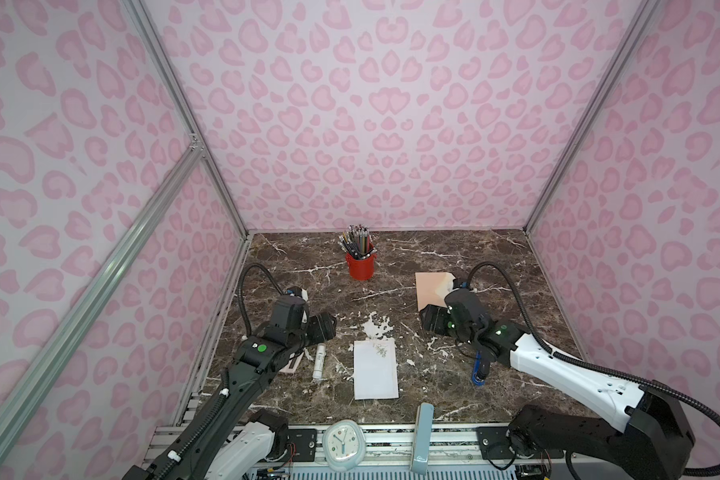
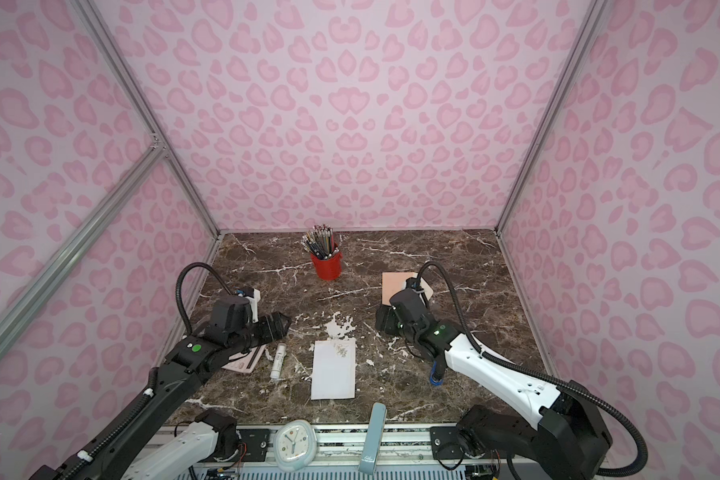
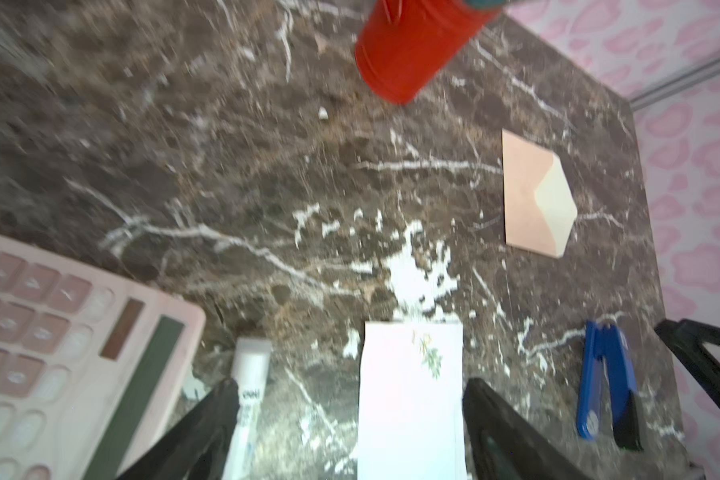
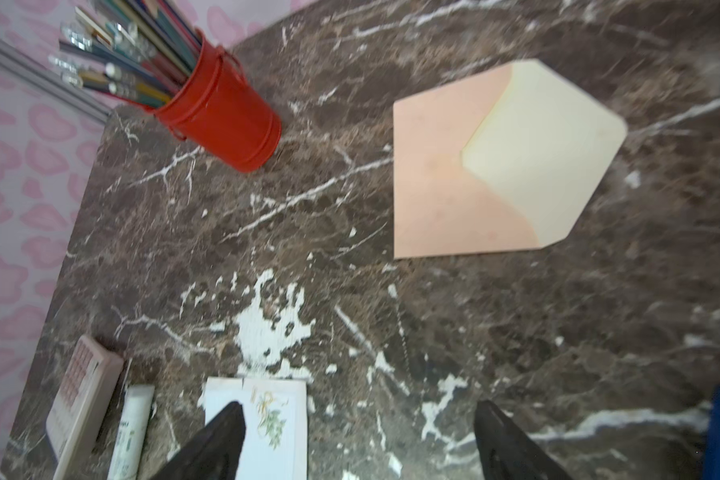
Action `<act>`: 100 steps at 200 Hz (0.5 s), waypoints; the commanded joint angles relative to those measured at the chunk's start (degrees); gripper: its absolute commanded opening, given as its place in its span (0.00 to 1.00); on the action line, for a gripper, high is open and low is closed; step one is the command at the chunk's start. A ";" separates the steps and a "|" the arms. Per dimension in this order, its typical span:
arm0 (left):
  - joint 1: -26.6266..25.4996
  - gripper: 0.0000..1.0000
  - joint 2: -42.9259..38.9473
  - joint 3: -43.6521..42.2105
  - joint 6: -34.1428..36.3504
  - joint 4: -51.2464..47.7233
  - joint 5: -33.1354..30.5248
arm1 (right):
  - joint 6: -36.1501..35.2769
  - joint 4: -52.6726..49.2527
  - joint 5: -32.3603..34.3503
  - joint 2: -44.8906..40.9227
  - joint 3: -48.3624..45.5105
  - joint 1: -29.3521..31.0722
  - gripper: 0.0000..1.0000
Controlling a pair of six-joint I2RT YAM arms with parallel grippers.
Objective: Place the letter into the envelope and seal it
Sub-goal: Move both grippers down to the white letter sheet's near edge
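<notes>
The letter (image 1: 376,370) (image 2: 334,370) is a white sheet with a small green plant drawing, lying flat near the table's front middle. It also shows in both wrist views (image 3: 410,399) (image 4: 275,428). The peach-pink envelope (image 1: 431,289) (image 2: 391,286) lies at the back right with its cream flap open, seen whole in the wrist views (image 3: 524,195) (image 4: 441,187). My left gripper (image 1: 323,326) (image 3: 352,386) hovers open, left of the letter's far end. My right gripper (image 1: 431,320) (image 4: 360,409) hovers open at the envelope's near edge and partly hides it in both top views.
A red cup of pencils (image 1: 360,266) stands at the back middle. A white glue stick (image 1: 319,361) and a pink calculator (image 1: 292,363) lie left of the letter, under my left arm. A blue stapler (image 1: 479,370) lies beneath my right arm. A clock (image 1: 344,444) sits at the front rail.
</notes>
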 commanded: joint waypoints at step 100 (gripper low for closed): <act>-16.87 0.87 5.91 -7.49 -11.64 1.45 1.82 | 19.64 5.26 1.28 6.50 -3.80 17.41 0.81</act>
